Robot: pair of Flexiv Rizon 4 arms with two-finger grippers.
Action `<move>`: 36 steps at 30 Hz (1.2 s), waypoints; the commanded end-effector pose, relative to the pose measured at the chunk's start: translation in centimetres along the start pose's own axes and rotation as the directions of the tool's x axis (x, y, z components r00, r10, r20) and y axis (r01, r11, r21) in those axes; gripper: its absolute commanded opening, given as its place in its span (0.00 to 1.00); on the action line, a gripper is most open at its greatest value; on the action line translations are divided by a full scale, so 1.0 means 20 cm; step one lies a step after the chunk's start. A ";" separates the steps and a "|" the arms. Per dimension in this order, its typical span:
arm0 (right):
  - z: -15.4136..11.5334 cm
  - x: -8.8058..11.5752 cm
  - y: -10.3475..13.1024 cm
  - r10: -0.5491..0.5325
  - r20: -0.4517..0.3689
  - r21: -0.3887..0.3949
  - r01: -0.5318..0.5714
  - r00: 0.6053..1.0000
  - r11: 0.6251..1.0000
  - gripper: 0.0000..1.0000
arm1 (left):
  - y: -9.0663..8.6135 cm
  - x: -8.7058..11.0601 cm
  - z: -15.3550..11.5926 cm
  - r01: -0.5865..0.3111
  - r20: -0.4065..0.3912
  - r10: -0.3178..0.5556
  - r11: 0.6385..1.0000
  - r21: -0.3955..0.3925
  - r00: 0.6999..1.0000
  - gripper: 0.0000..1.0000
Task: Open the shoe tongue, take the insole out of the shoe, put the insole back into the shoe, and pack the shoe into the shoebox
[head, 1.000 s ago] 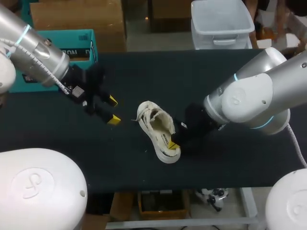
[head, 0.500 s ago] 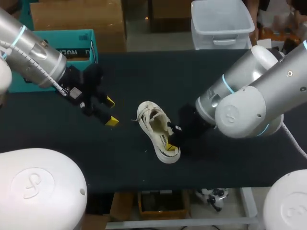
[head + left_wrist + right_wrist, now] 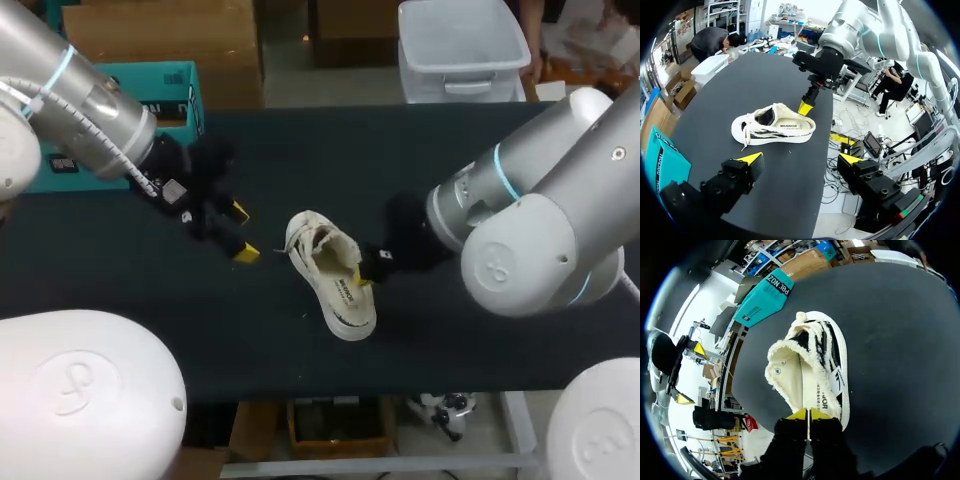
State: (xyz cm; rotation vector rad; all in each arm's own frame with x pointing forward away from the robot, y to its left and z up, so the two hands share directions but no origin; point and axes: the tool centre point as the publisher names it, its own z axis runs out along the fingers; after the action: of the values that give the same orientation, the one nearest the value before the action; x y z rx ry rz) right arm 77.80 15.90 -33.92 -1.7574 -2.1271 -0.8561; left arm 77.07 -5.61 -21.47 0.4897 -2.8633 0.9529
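Shoe (image 3: 330, 278) lies at the middle of the table (image 3: 480, 160), insole (image 3: 335, 262) inside. Right gripper (image 3: 364, 272), tips pressed together, has risen at the shoe's rim near the heel. Left gripper (image 3: 241, 232), spread, has edged nearer the toe, and the insole is probably already back in and being pressed down.

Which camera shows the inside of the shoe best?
The right wrist view: it looks straight down into the shoe, showing its pale inside. The head view shows the shoe smaller, from above. The left wrist view sees the shoe side-on, with only a sliver of the inside.
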 end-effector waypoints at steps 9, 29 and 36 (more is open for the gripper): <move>-0.19 -0.08 0.05 -0.132 -0.022 0.013 0.132 0.991 0.991 0.57 | -0.02 0.05 0.03 0.085 0.075 -0.081 0.995 -0.054 0.994 1.00; -0.22 -0.12 0.08 -0.153 -0.098 0.047 0.158 0.983 0.986 1.00 | -0.07 0.00 0.07 0.285 0.097 -0.280 0.958 -0.040 0.955 1.00; -0.20 -0.24 0.15 -0.362 -0.122 0.121 0.376 0.924 0.919 1.00 | -0.07 0.01 0.21 0.594 0.191 -0.577 0.804 -0.043 0.794 1.00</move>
State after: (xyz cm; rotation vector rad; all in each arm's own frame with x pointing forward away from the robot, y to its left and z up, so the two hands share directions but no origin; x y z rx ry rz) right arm 80.28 10.57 -32.17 -1.3812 -2.4206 -0.8559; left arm 76.78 -7.59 -22.82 0.9801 -2.7682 0.7972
